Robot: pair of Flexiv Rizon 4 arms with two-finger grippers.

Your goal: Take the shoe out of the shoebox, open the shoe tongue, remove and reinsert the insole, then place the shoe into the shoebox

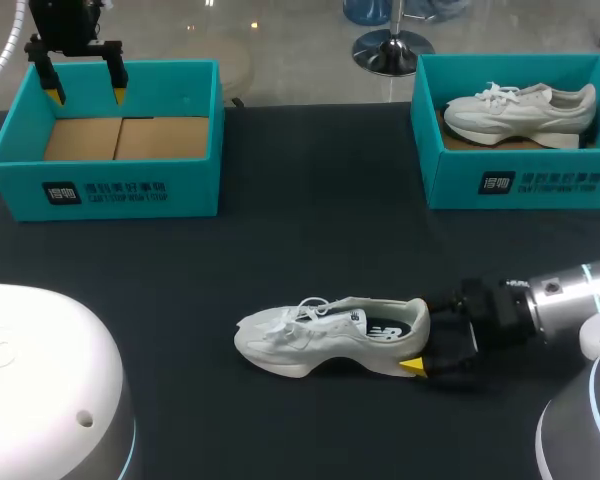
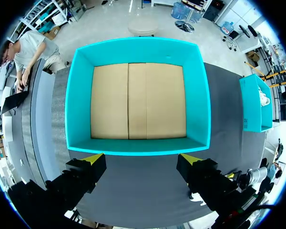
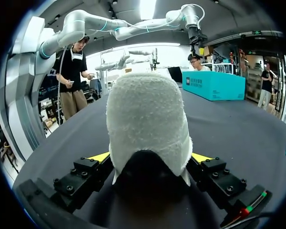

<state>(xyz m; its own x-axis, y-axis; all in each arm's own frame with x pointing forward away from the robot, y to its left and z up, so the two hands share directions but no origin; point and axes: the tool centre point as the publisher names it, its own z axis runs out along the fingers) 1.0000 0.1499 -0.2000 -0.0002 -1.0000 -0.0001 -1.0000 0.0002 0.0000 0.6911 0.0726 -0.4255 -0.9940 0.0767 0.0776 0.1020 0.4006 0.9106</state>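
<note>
- Head view: my white lace-up shoe rests on its sole on the dark table, toe toward my left. My right arm lies low and level, and the right claw clamps the heel. My left claw hangs over the teal shoebox.
- Left wrist view: fingers wide apart, holding nothing, above the box's flat brown cardboard floor.
- Right wrist view: the fuzzy, rounded heel is pinched between both yellow tips.

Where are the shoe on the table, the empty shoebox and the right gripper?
shoe (image 1: 325, 338): head view, middle of its side.
empty shoebox (image 1: 190, 190): head view, its front wall.
right gripper (image 3: 150, 160): right wrist view, midway between its fingers, at the shoe's heel.
</note>
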